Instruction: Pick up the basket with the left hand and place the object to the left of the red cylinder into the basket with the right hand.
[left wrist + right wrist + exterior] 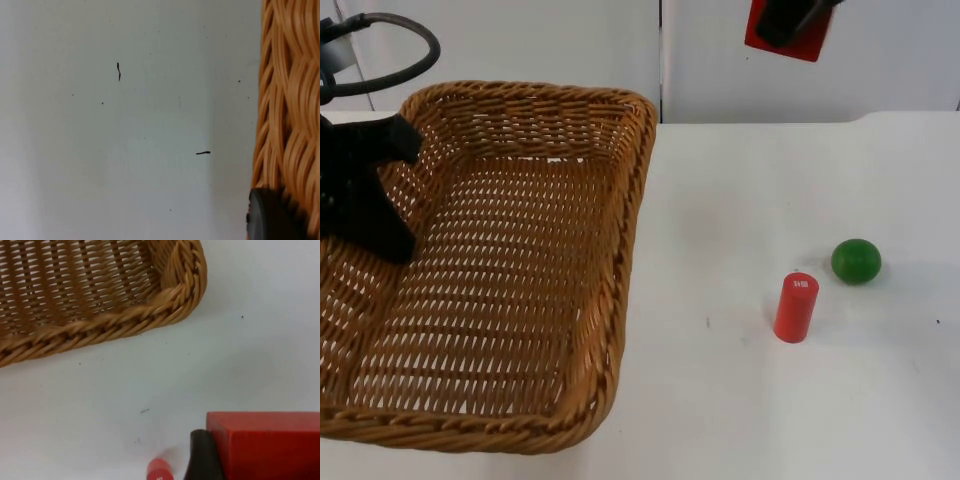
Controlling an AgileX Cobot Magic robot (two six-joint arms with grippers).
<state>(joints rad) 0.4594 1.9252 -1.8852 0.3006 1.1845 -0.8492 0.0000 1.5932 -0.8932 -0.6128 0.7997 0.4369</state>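
A: Where is the red block [788, 32] now?

B: It is held high above the table [740, 400], near the grey wall [570, 45], in the right end effector [790, 22]. In the right wrist view the block [267, 445] sits against a black fingertip [202, 457], so the fingers are closed on it.

A: How does the block look?

B: It is plain red with flat sides and sharp edges. One part is covered by the black end effector.

A: And the basket [520, 300]?

B: It is a wide basket of woven light brown cane, with an open mesh bottom and a thick braided rim. It takes the left part of the table in the top view. The left end effector [365, 190] is at its left rim. In the left wrist view a black fingertip [267, 215] lies against the woven rim [290, 110]. How far the fingers are open, I cannot tell.

A: What else stands on the table?

B: A red cylinder [796, 307] stands upright at the right side, with a small white label near its top. A green ball [856, 260] lies just beside it, behind it and to its right. Both are well apart from the basket.

A: And the surface?

B: The table is white, with some small dark marks. It ends at the grey wall, which has a dark vertical seam [660, 60].
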